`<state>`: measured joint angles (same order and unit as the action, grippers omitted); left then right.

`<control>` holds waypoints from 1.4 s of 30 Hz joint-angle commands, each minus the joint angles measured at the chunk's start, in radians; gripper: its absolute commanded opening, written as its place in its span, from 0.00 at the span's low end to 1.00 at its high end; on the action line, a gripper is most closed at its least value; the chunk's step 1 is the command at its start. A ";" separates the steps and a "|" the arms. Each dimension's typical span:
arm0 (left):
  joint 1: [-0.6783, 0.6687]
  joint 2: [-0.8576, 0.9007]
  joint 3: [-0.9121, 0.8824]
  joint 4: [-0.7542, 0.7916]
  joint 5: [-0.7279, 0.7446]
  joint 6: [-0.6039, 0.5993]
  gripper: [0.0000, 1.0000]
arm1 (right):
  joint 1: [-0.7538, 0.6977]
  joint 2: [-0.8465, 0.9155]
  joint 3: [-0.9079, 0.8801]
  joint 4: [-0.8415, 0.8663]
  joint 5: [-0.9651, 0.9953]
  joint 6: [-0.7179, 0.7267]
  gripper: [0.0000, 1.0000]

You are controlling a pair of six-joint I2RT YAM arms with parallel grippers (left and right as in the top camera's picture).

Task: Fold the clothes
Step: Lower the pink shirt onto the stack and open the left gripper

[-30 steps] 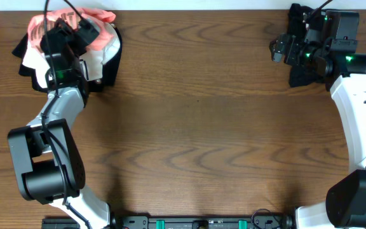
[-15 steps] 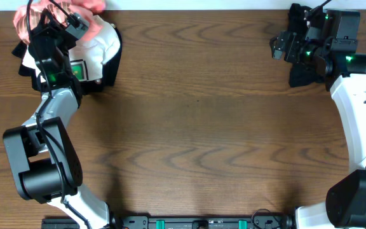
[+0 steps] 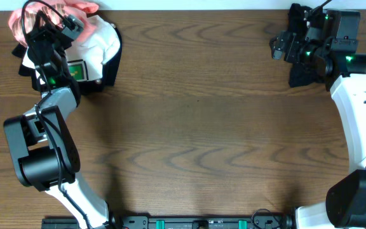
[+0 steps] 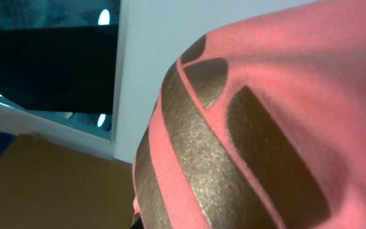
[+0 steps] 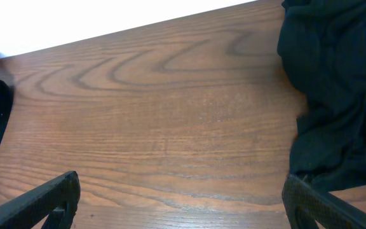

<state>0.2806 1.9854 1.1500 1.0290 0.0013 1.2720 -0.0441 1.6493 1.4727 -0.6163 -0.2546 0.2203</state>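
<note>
The clothes lie in a pile at the table's far left corner. A salmon-pink T-shirt (image 3: 81,7) is bunched up and raised above a white shirt (image 3: 100,43) and a black garment (image 3: 112,67). My left gripper (image 3: 38,28) is shut on the salmon-pink T-shirt. In the left wrist view its dark striped print (image 4: 259,133) fills part of the frame and hides the fingers. My right gripper (image 3: 283,48) stands open at the far right, high over bare wood, with nothing between its fingers (image 5: 56,194). A dark garment (image 5: 335,83) lies just to its right.
A green print (image 3: 75,69) shows on the white shirt beside the left wrist. The dark garment (image 3: 305,75) lies under the right arm near the far edge. Brown wooden table (image 3: 196,127) spans the middle. A white wall (image 5: 107,16) runs behind the far edge.
My left gripper has carried the salmon-pink shirt up and toward the far left corner, uncovering the white shirt and its green print. The right arm has not moved.
</note>
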 commanded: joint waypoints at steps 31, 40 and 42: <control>0.019 0.269 0.208 -0.187 -0.091 -0.024 0.06 | -0.007 0.006 -0.001 0.029 -0.014 0.034 1.00; 0.007 0.268 0.207 -0.207 -0.193 -0.190 0.17 | -0.007 0.052 -0.001 0.070 -0.016 0.049 0.99; -0.002 0.268 0.207 -0.212 -0.227 -0.198 0.41 | -0.007 0.066 -0.001 0.071 -0.020 0.049 0.99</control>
<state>0.2802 2.2536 1.3369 0.8318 -0.1299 1.1309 -0.0441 1.6814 1.4727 -0.5480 -0.2626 0.2531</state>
